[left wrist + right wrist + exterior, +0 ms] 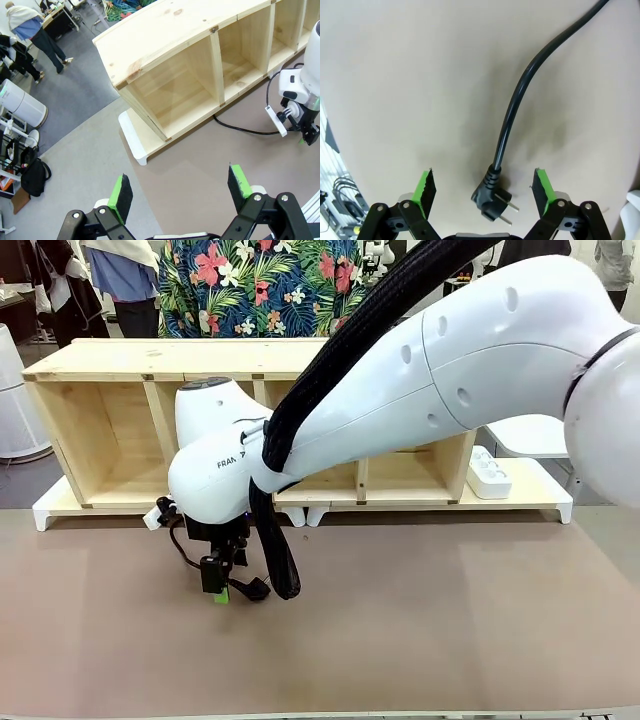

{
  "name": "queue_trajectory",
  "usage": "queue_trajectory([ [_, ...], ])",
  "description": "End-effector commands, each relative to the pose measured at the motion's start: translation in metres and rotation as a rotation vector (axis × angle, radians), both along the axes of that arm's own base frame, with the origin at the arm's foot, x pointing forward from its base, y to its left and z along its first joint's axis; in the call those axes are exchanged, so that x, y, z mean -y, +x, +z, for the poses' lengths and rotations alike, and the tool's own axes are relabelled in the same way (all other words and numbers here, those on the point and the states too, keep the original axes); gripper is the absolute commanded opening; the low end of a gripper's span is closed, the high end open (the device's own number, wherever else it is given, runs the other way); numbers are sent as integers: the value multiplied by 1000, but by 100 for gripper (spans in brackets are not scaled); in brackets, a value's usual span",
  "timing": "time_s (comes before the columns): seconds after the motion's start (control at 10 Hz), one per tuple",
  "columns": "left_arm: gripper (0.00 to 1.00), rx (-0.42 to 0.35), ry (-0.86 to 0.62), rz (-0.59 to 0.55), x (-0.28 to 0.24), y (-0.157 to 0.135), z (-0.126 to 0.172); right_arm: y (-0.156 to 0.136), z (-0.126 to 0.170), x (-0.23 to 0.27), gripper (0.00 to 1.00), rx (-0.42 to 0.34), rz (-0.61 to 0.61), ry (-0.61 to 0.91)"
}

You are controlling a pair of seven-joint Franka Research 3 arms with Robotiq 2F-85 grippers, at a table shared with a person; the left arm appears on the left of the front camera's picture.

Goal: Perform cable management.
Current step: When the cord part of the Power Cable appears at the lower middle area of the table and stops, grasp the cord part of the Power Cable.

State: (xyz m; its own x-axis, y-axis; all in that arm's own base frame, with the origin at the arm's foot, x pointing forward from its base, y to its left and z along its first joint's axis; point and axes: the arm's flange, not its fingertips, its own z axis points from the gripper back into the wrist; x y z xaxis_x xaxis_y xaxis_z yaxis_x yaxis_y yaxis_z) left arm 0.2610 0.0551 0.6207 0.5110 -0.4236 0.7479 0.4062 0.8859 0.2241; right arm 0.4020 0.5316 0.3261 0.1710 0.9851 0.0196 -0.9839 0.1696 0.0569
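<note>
On brown tabletop (450,620) by wooden shelf (110,440), right end effector (483,173) wide open, empty, astride cable plug (489,198).

Front camera faces the shelf (150,358) across the table (450,620); high left wrist shares it; right wrist, seemingly, looks down closely.

Black cable (512,110), green gripper pads (426,189), brown table (450,620).

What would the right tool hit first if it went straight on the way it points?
Probably the cable's plug, lying on the table between the right tool's open fingers, though depth is unclear.
</note>
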Motion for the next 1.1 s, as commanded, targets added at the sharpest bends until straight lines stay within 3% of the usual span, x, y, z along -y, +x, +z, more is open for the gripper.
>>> queue_trajectory([
  [0.0,100,9,-11,15,1,3,1,-3,-11,5,100,47,-12,-16],
  [0.4,100,9,-11,15,1,3,1,0,-19,6,97,78,-14,-37],
  [0.5,100,9,-11,15,1,3,1,0,-18,6,82,81,-18,-45],
  [0.6,100,9,-11,15,1,3,1,0,-17,6,79,81,-18,-41],
  [0.7,100,9,-11,15,1,3,1,1,-17,5,63,85,-19,-30],
  [0.8,100,9,-11,15,1,3,1,1,-17,4,61,87,-22,-14],
  [0.9,100,9,-11,15,1,3,1,1,-16,3,45,82,-22,-2],
  [1.0,100,9,-11,15,1,3,1,2,-16,2,42,80,-24,9],
])
